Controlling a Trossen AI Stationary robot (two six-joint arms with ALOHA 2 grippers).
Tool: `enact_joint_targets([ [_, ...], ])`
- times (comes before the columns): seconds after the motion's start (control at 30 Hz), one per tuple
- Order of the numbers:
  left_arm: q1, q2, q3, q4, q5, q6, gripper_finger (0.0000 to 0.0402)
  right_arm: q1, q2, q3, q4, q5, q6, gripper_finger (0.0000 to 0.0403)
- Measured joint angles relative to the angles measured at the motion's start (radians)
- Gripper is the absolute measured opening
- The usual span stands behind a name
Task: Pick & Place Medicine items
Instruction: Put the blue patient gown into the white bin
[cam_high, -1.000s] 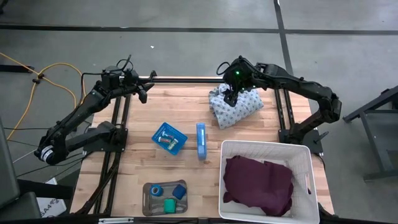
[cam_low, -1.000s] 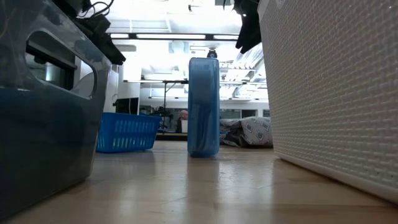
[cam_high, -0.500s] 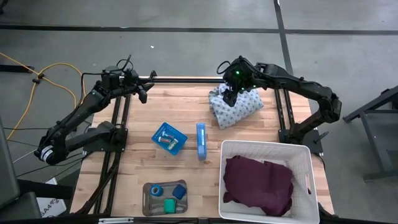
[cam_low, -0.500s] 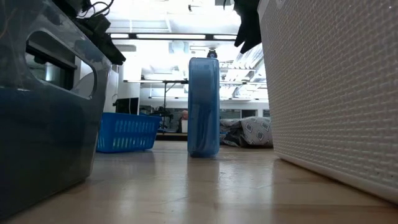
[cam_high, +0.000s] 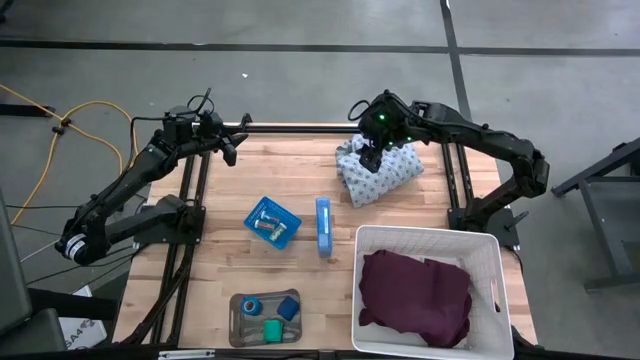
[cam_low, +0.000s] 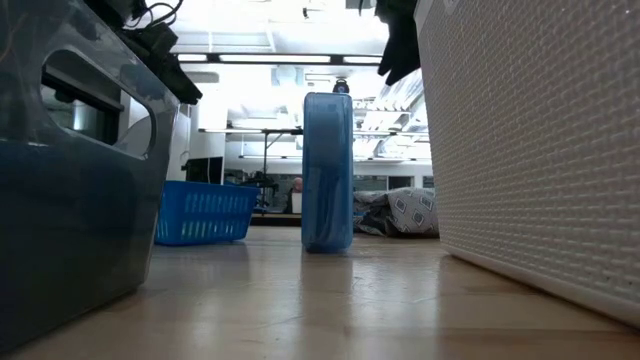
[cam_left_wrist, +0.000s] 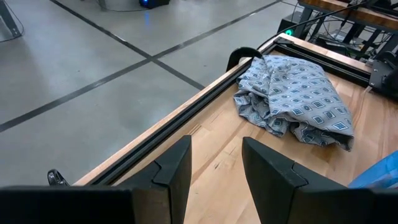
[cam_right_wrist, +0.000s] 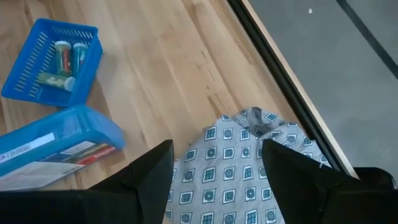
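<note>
The medicine items lie in two containers. A blue roll (cam_high: 251, 305), a green roll (cam_high: 272, 328) and a small blue block (cam_high: 289, 307) sit in a clear tray (cam_high: 240, 330) at the table's near edge. Small vials (cam_right_wrist: 64, 55) lie in a blue basket (cam_high: 272, 222) at mid-table. My left gripper (cam_high: 232, 146) (cam_left_wrist: 216, 146) hangs open over the far left corner with nothing between its fingers. My right gripper (cam_high: 370, 156) (cam_right_wrist: 217, 149) stands open in the air above a patterned cloth (cam_high: 376, 170), clear of it.
A long blue box (cam_high: 323, 226) stands on edge right of the blue basket. A white laundry basket (cam_high: 500, 300) holding maroon cloth (cam_high: 415, 295) fills the near right. The black frame rail (cam_left_wrist: 186, 115) runs along the far edge. Bare wood lies between the blue basket and the far rail.
</note>
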Motion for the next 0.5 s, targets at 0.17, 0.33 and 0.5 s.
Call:
enact_joint_targets([
  [0.17,0.0,0.0,0.0,0.0,0.0,0.0,0.0136,0.0,0.0,0.0,-0.029,0.001,0.0,0.0232],
  [0.33,0.0,0.0,0.0,0.0,0.0,0.0,0.0136,0.007,0.0,0.0,-0.112,0.003,0.032,0.0232],
  [0.5,0.0,0.0,0.0,0.0,0.0,0.0,0.0136,0.006,0.0,0.0,-0.147,0.002,0.149,0.0232],
])
